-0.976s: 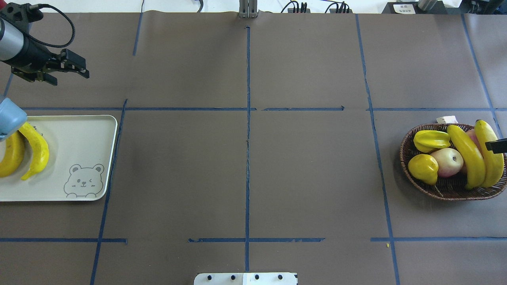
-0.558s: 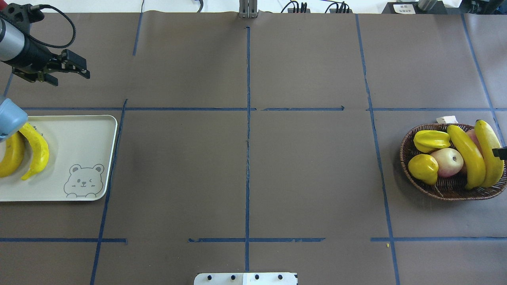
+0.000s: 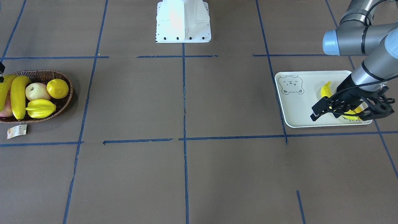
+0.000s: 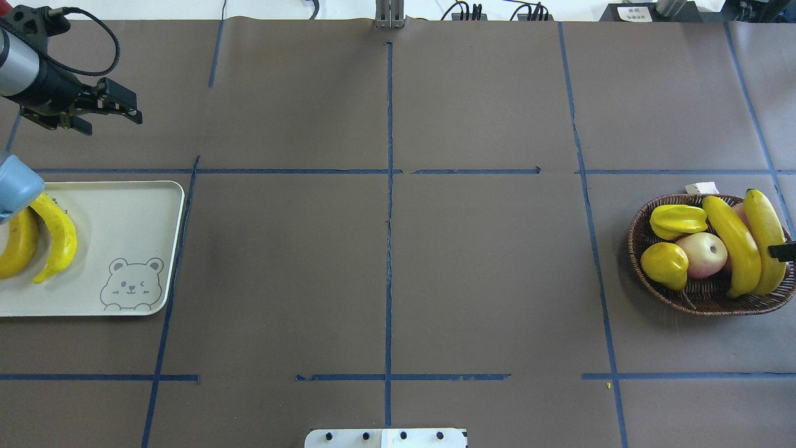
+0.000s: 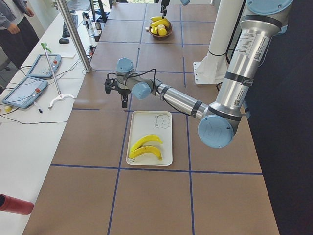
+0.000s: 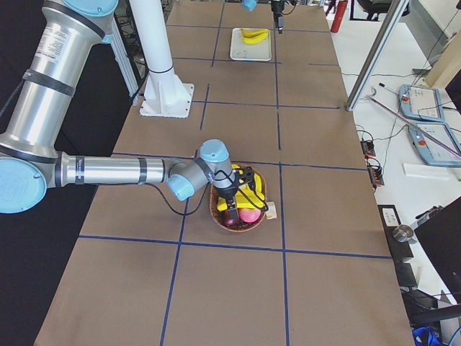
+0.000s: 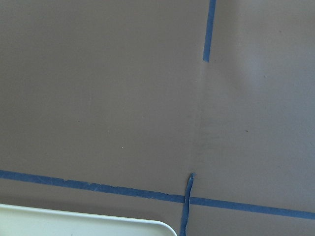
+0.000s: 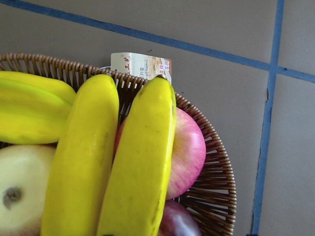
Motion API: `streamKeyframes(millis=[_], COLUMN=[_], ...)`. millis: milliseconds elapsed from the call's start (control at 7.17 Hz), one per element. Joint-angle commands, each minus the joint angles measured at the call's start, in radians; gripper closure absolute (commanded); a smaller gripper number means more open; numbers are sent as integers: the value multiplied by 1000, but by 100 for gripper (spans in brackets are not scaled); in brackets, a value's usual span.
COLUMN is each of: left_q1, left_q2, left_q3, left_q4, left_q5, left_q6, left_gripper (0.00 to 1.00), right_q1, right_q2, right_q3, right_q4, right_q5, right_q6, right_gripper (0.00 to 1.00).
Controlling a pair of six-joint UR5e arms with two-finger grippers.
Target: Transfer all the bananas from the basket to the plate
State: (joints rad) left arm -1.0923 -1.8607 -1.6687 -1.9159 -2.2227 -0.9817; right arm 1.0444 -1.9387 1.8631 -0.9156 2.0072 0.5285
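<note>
Bananas [image 8: 140, 162] fill our right wrist view: two lie side by side, the nearer one leaning on a pink apple [image 8: 189, 152] at its 3 o'clock. They sit in the basket [image 4: 703, 298] at the table's 3 o'clock. The right gripper [image 4: 782, 251] hangs over the basket's 3 o'clock rim; only a sliver of it shows, but its jaws stand open. Far off at 9 o'clock, the plate [image 4: 124, 218] holds two more bananas. The left gripper [image 4: 112, 121] hovers beyond it at 10 o'clock, spread and empty. We judge the task half done. Our worry is that the glossy curved skin may slip from an off-centre pinch, or that the lifted banana may drag its neighbour or roll the apple out
</note>
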Motion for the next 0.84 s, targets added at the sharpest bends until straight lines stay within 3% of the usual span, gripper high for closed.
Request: streamKeyframes(millis=[0, 697], left_q1=[0, 17], left_q2=[-2, -2], left_q3=[0, 4], left_q4=[0, 0], left_q5=[0, 1], left_q6=[-2, -3], left_gripper=[0, 0], right_q1=[-7, -14], right_q2=[9, 12], right_q3=[-2, 1], right_q4=[-2, -3], right_q5=[1, 7], right_q6=[1, 2], right_gripper=[9, 9])
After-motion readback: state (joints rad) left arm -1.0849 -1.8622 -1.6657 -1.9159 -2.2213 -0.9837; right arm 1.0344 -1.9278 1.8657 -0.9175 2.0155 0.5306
